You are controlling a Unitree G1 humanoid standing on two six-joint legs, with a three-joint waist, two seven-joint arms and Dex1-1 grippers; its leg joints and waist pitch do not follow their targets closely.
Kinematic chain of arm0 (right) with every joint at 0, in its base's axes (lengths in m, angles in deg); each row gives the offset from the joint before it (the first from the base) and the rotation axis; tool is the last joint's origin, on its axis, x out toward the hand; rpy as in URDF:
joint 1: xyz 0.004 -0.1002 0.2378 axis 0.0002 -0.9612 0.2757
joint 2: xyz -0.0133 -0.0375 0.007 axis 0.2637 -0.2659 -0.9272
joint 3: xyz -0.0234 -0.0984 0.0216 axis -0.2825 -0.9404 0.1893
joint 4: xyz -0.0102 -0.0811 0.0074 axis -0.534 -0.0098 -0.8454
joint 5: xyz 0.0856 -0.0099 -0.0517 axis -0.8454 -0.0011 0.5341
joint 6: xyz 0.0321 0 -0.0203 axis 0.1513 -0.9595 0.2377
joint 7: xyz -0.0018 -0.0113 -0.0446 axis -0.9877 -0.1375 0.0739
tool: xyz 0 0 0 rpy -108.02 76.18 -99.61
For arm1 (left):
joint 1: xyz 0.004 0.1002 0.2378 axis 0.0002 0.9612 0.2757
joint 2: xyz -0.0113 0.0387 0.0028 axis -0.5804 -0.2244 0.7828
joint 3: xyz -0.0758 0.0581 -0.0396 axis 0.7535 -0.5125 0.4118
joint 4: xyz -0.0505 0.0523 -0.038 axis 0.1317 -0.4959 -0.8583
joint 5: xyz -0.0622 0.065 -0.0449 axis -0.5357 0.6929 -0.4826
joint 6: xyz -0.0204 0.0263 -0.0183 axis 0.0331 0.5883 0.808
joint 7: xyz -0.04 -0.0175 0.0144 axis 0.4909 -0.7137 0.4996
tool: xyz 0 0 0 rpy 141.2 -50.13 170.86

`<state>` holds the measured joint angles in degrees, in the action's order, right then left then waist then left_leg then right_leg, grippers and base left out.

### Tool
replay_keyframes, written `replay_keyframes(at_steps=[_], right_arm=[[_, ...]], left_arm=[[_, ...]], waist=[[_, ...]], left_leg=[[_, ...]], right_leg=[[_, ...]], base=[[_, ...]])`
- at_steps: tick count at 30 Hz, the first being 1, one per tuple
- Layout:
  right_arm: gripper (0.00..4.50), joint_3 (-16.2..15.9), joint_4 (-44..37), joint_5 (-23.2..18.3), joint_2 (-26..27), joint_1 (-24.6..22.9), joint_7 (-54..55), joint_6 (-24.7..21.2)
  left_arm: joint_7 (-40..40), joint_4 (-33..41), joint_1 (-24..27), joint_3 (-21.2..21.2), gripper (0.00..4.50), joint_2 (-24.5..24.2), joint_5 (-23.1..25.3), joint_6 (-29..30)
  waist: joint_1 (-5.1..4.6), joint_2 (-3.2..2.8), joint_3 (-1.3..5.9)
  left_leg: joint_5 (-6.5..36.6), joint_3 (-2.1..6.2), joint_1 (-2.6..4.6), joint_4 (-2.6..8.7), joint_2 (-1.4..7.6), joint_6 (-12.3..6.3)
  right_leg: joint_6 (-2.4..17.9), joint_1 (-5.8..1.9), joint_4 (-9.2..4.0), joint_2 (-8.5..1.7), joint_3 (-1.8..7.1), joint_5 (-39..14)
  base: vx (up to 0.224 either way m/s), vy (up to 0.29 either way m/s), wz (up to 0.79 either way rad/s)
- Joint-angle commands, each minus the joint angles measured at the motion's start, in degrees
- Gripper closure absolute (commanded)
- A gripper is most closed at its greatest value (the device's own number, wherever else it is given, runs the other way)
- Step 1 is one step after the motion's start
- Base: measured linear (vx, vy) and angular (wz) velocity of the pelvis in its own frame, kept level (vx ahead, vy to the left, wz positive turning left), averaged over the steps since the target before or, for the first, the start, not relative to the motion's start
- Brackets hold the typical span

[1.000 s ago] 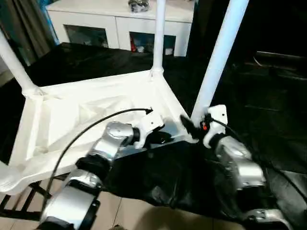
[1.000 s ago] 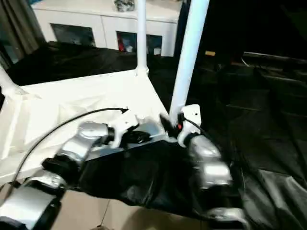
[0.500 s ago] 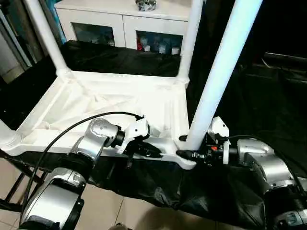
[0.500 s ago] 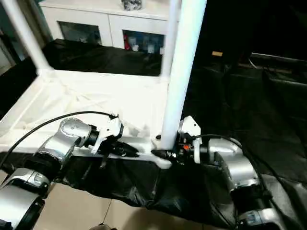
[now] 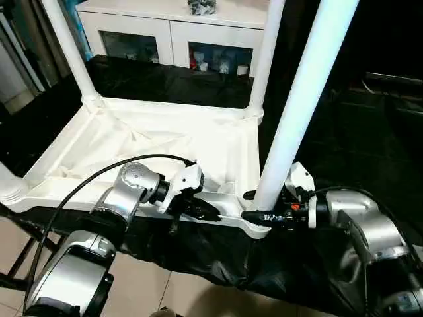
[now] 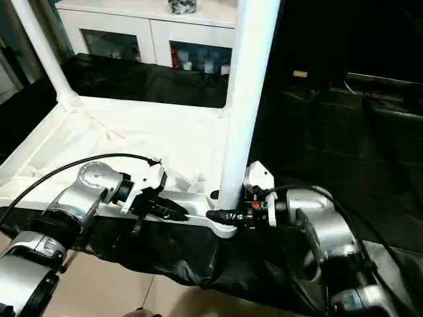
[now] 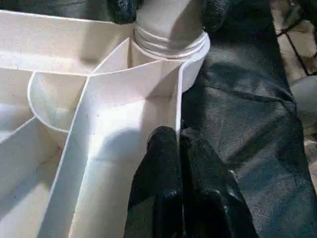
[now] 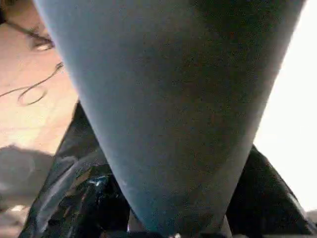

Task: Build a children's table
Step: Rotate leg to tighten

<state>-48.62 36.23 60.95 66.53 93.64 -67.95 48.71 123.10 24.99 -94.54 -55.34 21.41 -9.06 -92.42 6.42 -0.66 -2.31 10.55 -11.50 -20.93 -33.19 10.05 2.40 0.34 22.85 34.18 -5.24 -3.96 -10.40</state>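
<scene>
Upside-down tabletop (image 5: 165, 142) lying ribbed side up on a counter (image 5: 370, 152) draped in black cloth, legs pointing upward. Nearest leg (image 5: 297, 99) standing in the corner socket (image 5: 254, 224) on the near edge of the tabletop. Second leg (image 5: 264, 59) upright in the far corner beyond it, third leg (image 5: 66, 53) in the other far corner, fourth socket with a leg stub (image 5: 10, 188) at the opposite near corner.

Right gripper (image 5: 254, 206) reaching in level at the base of the nearest leg, one black finger on each side of the tube just above the socket, apparently clasping the leg. Seen from the right wrist, leg (image 8: 173, 109) very close between the fingers.

Left gripper (image 5: 208, 212) clenched, fingers (image 7: 163, 163) pressed together on the thin rim of the tabletop (image 7: 99, 163) beside the same socket; black fingertips of the right gripper (image 7: 168, 7) visible around the leg collar in the left wrist view.

White cabinet (image 5: 172, 33) with glass doors behind the tabletop.
</scene>
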Motion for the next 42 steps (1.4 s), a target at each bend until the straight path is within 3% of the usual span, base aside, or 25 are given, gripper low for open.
replay_keyframes(at_steps=[1, 5, 6, 8, 9, 10, 11, 13, 16, 18, 21, 22, 23, 24, 26, 28, 29, 31, 33, 36, 37, 39, 42], right_arm=[[2.42, -1.34, 1.19, 1.21, 4.37, -2.13, 7.48, -1.78], [2.48, 1.71, 5.13, 5.26, 10.38, -2.36, 23.65, -1.12], [2.48, 1.71, 5.13, 5.26, 10.38, -2.36, 23.65, -1.12], [2.51, 3.88, 7.57, 6.39, 15.62, -1.4, 34.43, -2.3], [2.52, 4.42, 8.43, 6.88, 17.3, -0.94, 38.09, -2.45], [2.52, 4.74, 9.07, 7.09, 18.4, -0.53, 40.27, -2.65], [2.52, 5.06, 9.99, 7.53, 20.01, 0.18, 43.11, -2.8], [2.52, 5.27, 11.1, 7.71, 22.08, 1.67, 45.19, -1.38], [1.83, 6.31, 10.89, 7.62, 23.04, 2.36, 45.93, 1.16], [1.75, 7.86, 10.03, 6.06, 22.97, 2.37, 44.37, 2.05], [1.4, 7.42, 9.66, 6.04, 21.15, 2.22, 41.53, 2.64], [1.4, 7.06, 9.48, 5.7, 19.8, 2.12, 39.02, 2.9], [1.24, 6.19, 8.69, 5.04, 17.51, 1.82, 34.44, 2.87], [1.12, 6.19, 8.69, 5.04, 17.51, 1.82, 34.44, 2.87], [0.95, 4.44, 6.17, 2.74, 11.94, 0.98, 23.14, 0.75], [0.88, 3.98, 5.4, 2.15, 10.35, 0.75, 20.06, -0.15], [0.68, 2.97, 4.32, 1.44, 7.33, 0.47, 14.77, -1.46], [0.5, 2.28, 3.98, 1.43, 5.69, 0.38, 12.2, -1.77], [0.34, 0.43, 4.46, 3.08, 2.12, 0.46, 7.37, 0.18], [0.24, -1.18, 4.85, 3.53, -0.74, 0.59, 2.42, 1.76], [0.57, -1.92, 4.79, 3.29, -1.87, 0.77, -0.03, 1.78], [0.58, -2.67, 4.94, 3.06, -2.95, 1.25, -2.65, 1.84], [1.07, -2.73, 5.08, 2.76, -3.04, 1.71, -3.6, 1.68]], left_arm=[[-9.75, 0.4, -0.01, 0.99, 4.5, 2.63, 1.03, 2.49], [-16.67, 0.77, 0.29, 0.9, 4.5, 6.92, 1.97, 5.43], [-16.67, 0.77, 0.29, 0.9, 4.5, 6.92, 1.97, 5.43], [-21.56, 0.09, 0.15, 0.02, 4.5, 10.62, 3.18, 6.88], [-22.93, -0.22, 0.06, -0.33, 4.5, 11.77, 3.57, 7.19], [-24.17, -0.55, -0.07, -0.54, 4.5, 12.51, 3.93, 7.33], [-25.95, -1.02, -0.27, -0.89, 4.5, 13.46, 4.46, 7.5], [-27.6, -1.36, -0.48, -1.29, 4.5, 14.67, 4.96, 7.37], [-26.62, -0.32, -0.05, -1.32, 4.5, 14.85, 4.71, 6.99], [-24.79, 1.17, 0.7, -1.22, 4.5, 13.97, 4.34, 6.3], [-22.91, 2.05, 1.18, -1.19, 4.5, 12.71, 3.99, 6.01], [-21.69, 2.48, 1.43, -1.21, 4.5, 11.83, 3.7, 5.66], [-19.98, 2.82, 1.62, -1.16, 4.5, 10.57, 3.34, 5.08], [-19.98, 2.82, 1.62, -1.16, 4.5, 10.57, 3.34, 5.08], [-14.65, 3.56, 1.91, -1.39, 4.5, 7.42, 2.5, 3.53], [-12.98, 3.69, 1.96, -1.5, 4.5, 6.51, 2.32, 2.66], [-10.01, 3.9, 1.92, -1.52, 4.5, 4.92, 1.87, 1.53], [-8.58, 3.96, 1.84, -1.44, 4.5, 4.18, 1.56, 1.16], [-5.96, 4.05, 1.45, -1.25, 4.5, 2.59, 1.09, 0.86], [-3.66, 3.77, 1.02, -1.42, 4.5, 1.34, 0.89, 0.13], [-2.38, 3.64, 0.87, -1.63, 4.5, 0.78, 0.75, -0.33], [-0.8, 3.6, 0.76, -1.83, 4.5, 0.14, 0.44, -0.76], [0.25, 3.76, 0.79, -1.96, 4.5, -0.16, 0.19, -0.83]], waist=[[-0.13, 0.35, 2.7], [-1.3, 0.45, 2.13], [-1.58, 0.41, 1.97], [-2.35, 0.2, 1.76], [-2.39, 0.28, 1.95], [-2.76, 0.27, 1.91], [-3.26, -0.11, 2.08], [-3.64, 0.04, 2.01], [-3.68, 0.01, 2.05], [-3.55, 0.2, 2.17], [-3.51, 0.07, 2.2], [-3.54, 0.28, 2.22], [-3.45, 0.4, 2.4], [-3.24, 0.28, 2.49], [-2.86, 0.52, 2.71], [-2.62, 0.5, 2.82], [-2.2, 0.72, 3.09], [-1.86, 0.46, 3.38], [-1.18, 0.6, 3.64], [-0.79, 0.54, 3.69], [-0.76, 0.38, 3.45], [-0.67, 0.35, 3.09], [-0.61, 0.38, 2.92]], left_leg=[[14.73, 1.51, 0.82, 4.29, 3.85, -1.79], [21.26, 2.24, 1.32, 4.89, 3.49, 1.31], [22.61, 2.33, 1.51, 4.96, 3.47, 1.64], [25.91, 2.69, 2.08, 5.01, 3.24, 2.15], [26.25, 2.94, 2.27, 4.96, 3.18, 2.3], [26.62, 3.15, 1.98, 5.24, 3.17, 2.28], [26.89, 3.24, 1.92, 5.45, 3.19, 2.4], [28.31, 3.11, 2.17, 5.36, 3.04, 2.2], [28.62, 3.1, 2.07, 5.39, 3.01, 1.25], [27.32, 3.08, 1.74, 5.6, 3.23, 0.84], [26.55, 2.83, 1.62, 5.64, 3.32, 0.65], [26.16, 2.81, 1.46, 5.66, 3.34, 0.5], [23.76, 2.57, 1.13, 5.59, 3.43, -0.21], [23.07, 2.5, 1.26, 5.48, 3.46, -0.46], [18.84, 1.88, 1.08, 4.98, 3.38, -2.46], [16.79, 1.68, 1.19, 4.63, 3.4, -3.41], [12.33, 1.55, 0.82, 4.26, 3.4, -4.68], [7.94, 1.33, 0.65, 3.88, 3.57, -6.18], [5.8, 1.19, 0.66, 3.44, 3.53, -7.07], [5.19, 1.16, 0.37, 3.16, 3.53, -7.6], [6.79, 1.22, 0.39, 3.29, 3.62, -7.4], [10.62, 1.29, 0.55, 3.6, 3.75, -5.95], [13.25, 1.39, 0.72, 3.88, 3.88, -4.14]], right_leg=[[13.16, -2.17, -4.39, -4.24, 2.84, -15.49], [9.15, -1.74, -5.82, -4.43, 2.68, -28.08], [8.53, -1.59, -6.07, -4.45, 2.64, -30.13], [5.99, -1.16, -7.0, -4.47, 2.43, -36.52], [5.61, -1.24, -7.18, -4.64, 2.22, -37.13], [4.97, -1.54, -7.32, -4.52, 2.04, -36.89], [5.03, -1.62, -7.29, -4.38, 1.98, -34.97], [5.27, -1.16, -7.52, -4.16, 2.02, -34.13], [5.11, -1.25, -7.68, -4.32, 2.13, -34.05], [5.84, -1.45, -7.28, -4.33, 2.32, -31.33], [7.09, -1.46, -6.98, -4.27, 2.57, -28.38], [7.33, -1.64, -6.86, -4.27, 2.57, -27.62], [8.49, -1.98, -6.45, -4.28, 2.76, -23.81], [9.01, -2.01, -6.28, -4.29, 2.77, -22.38], [11.43, -2.51, -5.48, -4.03, 3.0, -15.05], [12.72, -2.46, -5.08, -4.16, 3.09, -11.97], [14.37, -3.27, -4.28, -4.11, 2.81, -7.01], [15.42, -3.24, -3.46, -3.99, 2.66, -1.8], [16.37, -3.33, -3.0, -3.95, 2.56, 1.24], [16.81, -3.11, -2.68, -3.95, 2.54, 2.4], [16.71, -2.88, -2.98, -3.9, 2.44, 0.13], [15.86, -2.77, -3.63, -3.96, 2.51, -6.6], [15.07, -2.59, -3.98, -4.01, 2.62, -11.2]], base=[[0.0, 0.0, 0.0], [0.0, 0.0, 0.0], [0.0, 0.0, 0.0], [0.0, 0.0, 0.0], [0.0, 0.0, 0.0], [0.0, 0.0, 0.0], [0.0, 0.0, 0.0], [0.0, 0.0, 0.0], [0.0, 0.0, 0.0], [0.0, 0.0, 0.0], [0.0, 0.0, 0.0], [0.0, 0.0, 0.0], [0.0, 0.0, 0.0], [0.0, 0.0, 0.0], [0.03, -0.008, 0.03], [0.064, -0.023, 0.07], [0.061, -0.037, 0.04], [0.031, -0.018, 0.02], [0.0, 0.0, 0.0], [0.0, 0.0, 0.0], [0.0, 0.0, 0.0], [0.0, 0.0, 0.0], [0.0, 0.0, 0.0]])
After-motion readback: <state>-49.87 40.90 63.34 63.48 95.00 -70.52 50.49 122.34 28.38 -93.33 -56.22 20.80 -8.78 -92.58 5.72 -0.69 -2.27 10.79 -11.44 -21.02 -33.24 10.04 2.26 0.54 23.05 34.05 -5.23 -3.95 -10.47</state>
